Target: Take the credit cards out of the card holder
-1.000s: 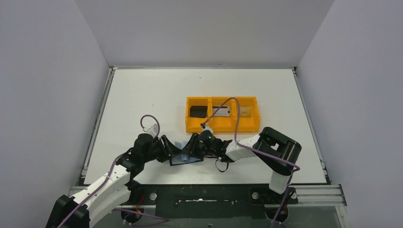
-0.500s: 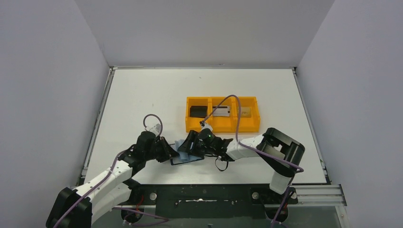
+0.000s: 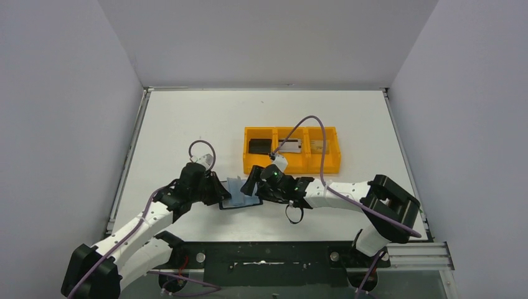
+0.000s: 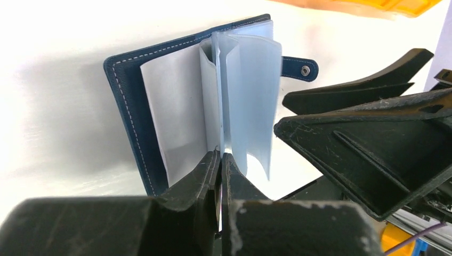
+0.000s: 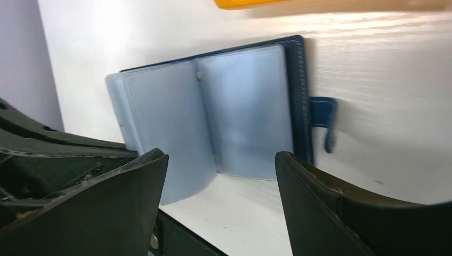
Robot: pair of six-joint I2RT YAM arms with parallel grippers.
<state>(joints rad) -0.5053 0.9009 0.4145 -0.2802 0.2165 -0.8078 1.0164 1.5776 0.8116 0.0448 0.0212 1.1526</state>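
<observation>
L gripper [image 4: 219, 160] has just snapped shut, pinching a clear sleeve [image 4: 256, 101] of the card holder [image 4: 125, 106], which lies open on the table [image 3: 187, 124] near the orange tray [image 3: 291, 167]. R gripper [image 5: 218, 176] has spread wide and lets go (sleeves look empty, credit cards [image 3: 258, 146] sit in tray), so prob. nearly done.

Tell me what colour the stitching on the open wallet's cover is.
White stitching on the dark navy-blue bifold wallet; clearest in the left wrist view.

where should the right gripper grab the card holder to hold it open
Probably the closing tab: it sticks out past the card holder's cover edge and seems lifted off the table, so the open right gripper could pinch it from that side.
</observation>
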